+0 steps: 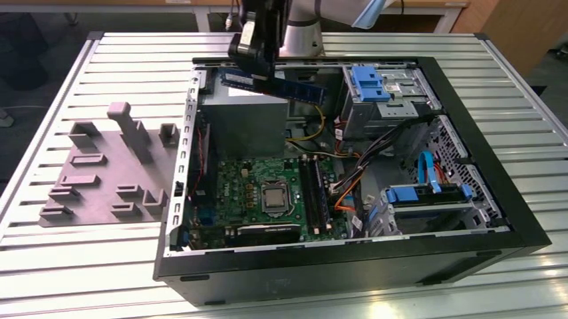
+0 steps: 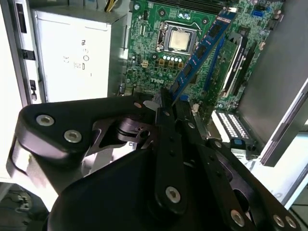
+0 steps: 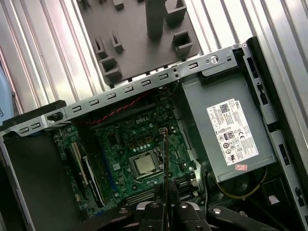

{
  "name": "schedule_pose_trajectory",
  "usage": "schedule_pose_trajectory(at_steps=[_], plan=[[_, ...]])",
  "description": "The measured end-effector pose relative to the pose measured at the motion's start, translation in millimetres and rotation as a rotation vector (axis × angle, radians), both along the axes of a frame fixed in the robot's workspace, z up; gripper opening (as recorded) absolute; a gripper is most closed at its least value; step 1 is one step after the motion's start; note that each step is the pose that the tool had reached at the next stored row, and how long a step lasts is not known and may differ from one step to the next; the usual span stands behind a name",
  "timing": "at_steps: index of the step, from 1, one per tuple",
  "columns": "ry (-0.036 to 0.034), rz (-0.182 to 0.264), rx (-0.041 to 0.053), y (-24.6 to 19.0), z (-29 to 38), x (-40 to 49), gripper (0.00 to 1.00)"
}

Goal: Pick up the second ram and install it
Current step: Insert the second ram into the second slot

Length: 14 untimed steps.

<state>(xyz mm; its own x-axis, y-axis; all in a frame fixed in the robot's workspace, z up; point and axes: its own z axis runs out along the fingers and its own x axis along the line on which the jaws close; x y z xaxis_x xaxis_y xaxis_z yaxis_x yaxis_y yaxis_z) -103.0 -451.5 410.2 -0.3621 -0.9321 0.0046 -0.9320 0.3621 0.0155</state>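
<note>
Blue-green ram (image 1: 297, 88), clamped near its middle by the closed gripper (image 1: 262, 72), hangs level to one side of the grey power supply (image 1: 241, 123), well above the motherboard (image 1: 257, 186), most of its length clear of the fingers, presumably for seating.

- Ext. view: high up, angled down, mid-range; takes in the whole open PC case (image 1: 355, 266) on the slatted table (image 1: 89, 266), plus the grey fixture (image 1: 98, 173) beside it.
- First wrist view: above the case, faces nearly straight down, further back; also sees the fixture.
- Second wrist view: close behind the gripper (image 2: 166, 98), sights obliquely along the second ram (image 2: 202, 48) it clamps.
- All 3 share the motherboard (image 1: 239, 183) & PSU (image 1: 239, 119).
</note>
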Motion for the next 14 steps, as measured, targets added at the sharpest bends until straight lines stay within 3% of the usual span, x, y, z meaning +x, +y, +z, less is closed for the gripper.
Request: schedule_pose_trajectory(at_steps=[14], plan=[[0.0,-0.124,-0.0007,0.0,-0.2,0.0,0.14]])
